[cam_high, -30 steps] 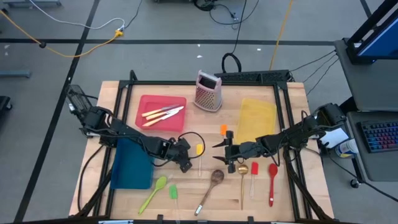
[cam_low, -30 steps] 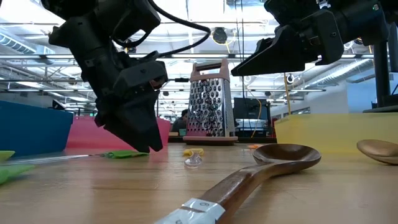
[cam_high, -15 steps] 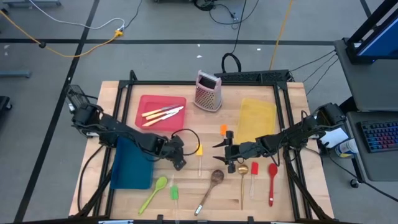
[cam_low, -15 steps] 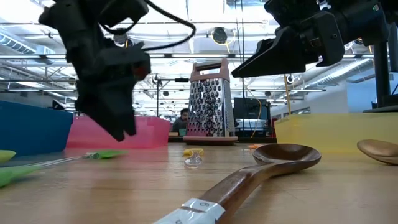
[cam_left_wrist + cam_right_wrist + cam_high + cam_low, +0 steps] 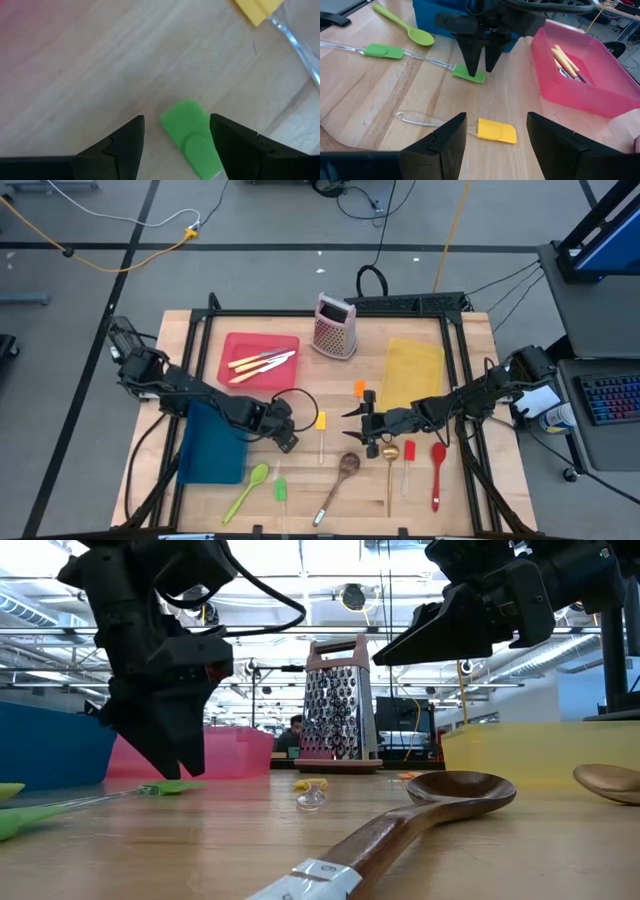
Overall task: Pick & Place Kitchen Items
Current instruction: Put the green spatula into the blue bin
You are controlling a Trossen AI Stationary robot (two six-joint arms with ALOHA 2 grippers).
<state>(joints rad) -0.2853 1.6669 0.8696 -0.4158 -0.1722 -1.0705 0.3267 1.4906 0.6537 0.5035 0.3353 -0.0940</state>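
Left wrist view: green spatula [image 5: 192, 137] lies between open left tool [image 5: 176, 145] fingers

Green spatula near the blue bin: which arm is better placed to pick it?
Left. Its open pincer hangs right over the green spatula, one finger on each side. The right pincer waits farther off, by the yellow spatula.

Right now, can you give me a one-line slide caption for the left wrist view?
Left claw open, straddling the green spatula head on the wooden table.
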